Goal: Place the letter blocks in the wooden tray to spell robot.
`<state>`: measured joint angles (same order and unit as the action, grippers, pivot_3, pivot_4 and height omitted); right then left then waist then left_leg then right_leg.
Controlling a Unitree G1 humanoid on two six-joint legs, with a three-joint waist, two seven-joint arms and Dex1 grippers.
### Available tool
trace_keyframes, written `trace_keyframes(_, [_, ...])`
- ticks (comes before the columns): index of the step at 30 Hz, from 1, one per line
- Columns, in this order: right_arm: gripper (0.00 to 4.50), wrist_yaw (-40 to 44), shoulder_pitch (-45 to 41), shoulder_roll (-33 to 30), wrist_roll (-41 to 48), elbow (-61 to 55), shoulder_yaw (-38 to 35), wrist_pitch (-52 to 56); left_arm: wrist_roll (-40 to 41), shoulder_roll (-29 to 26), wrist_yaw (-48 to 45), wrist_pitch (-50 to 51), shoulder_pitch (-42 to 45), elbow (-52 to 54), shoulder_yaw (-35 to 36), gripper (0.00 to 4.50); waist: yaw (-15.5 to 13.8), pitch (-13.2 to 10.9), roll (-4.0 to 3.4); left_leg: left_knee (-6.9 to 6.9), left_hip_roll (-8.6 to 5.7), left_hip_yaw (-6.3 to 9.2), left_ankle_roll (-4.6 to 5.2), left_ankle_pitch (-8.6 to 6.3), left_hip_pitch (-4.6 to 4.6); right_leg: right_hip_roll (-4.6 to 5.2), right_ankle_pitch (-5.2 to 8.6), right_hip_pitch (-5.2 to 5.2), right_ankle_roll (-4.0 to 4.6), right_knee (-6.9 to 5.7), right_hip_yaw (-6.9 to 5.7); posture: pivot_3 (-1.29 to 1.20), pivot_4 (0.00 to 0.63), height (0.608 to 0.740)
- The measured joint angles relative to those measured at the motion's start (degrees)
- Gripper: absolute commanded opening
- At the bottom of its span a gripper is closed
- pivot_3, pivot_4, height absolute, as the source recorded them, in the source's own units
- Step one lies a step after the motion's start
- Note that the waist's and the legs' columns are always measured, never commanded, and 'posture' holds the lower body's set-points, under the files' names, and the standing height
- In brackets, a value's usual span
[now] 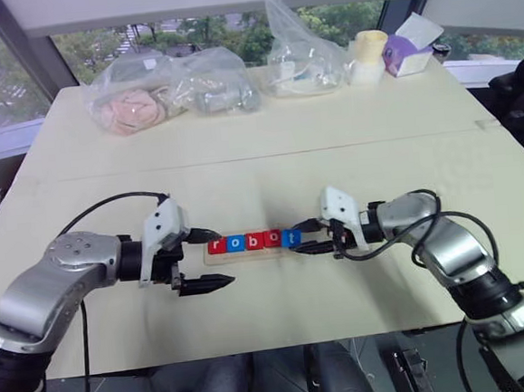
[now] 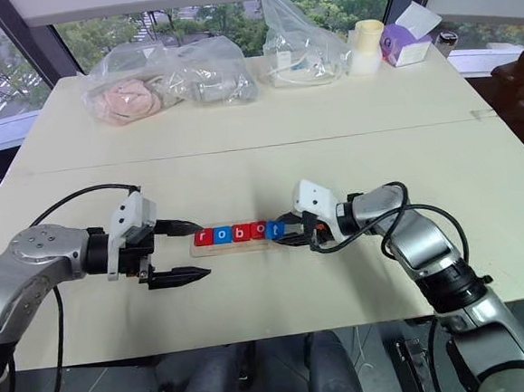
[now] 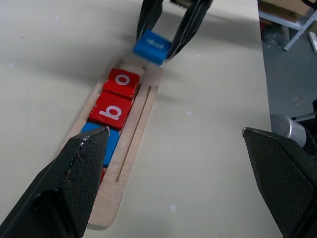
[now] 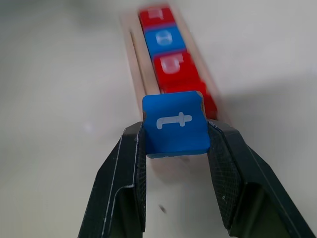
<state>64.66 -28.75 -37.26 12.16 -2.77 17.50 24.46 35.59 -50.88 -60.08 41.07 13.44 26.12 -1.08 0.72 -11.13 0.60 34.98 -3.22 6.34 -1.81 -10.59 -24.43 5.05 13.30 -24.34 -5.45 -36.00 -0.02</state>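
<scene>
The wooden tray lies across the table's middle front. In its slot a red r, a blue o, a red b and a red o sit in a row. My right gripper is shut on the blue t block. It holds the block slightly tilted at the tray's right end, beside the red o. I cannot tell whether the block rests in the slot. My left gripper is open and holds nothing. It sits at the tray's left end, fingers either side of the tray's line.
Clear plastic bags with odds and ends line the table's far edge. Beside them stand a pale roll and a purple tissue box. A seam crosses the tabletop behind the tray. The table's front edge lies close under both arms.
</scene>
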Motion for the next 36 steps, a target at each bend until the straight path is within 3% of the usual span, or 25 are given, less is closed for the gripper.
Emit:
trace_keyframes(20, [1.15,5.31,-7.85,5.15,-6.42,16.55,2.83,-10.19,1.51,2.56,5.84,1.4,-4.3,4.13,0.39,4.5,0.09,0.0,0.0,0.01,0.01,-0.07,0.0,0.0,0.02,-0.08,-0.01,-0.01,-0.01,-0.07,-0.01,0.0,0.15,0.74])
trace_keyframes(36, [1.15,5.53,-7.36,7.1,-6.44,15.3,2.82,-8.48,1.24,3.89,7.59,1.29,-3.72,3.6,0.26,4.5,0.08,0.0,0.0,0.01,0.01,-0.09,0.0,0.01,0.03,-0.08,-0.02,-0.01,-0.01,-0.09,-0.01,0.0,0.15,0.74])
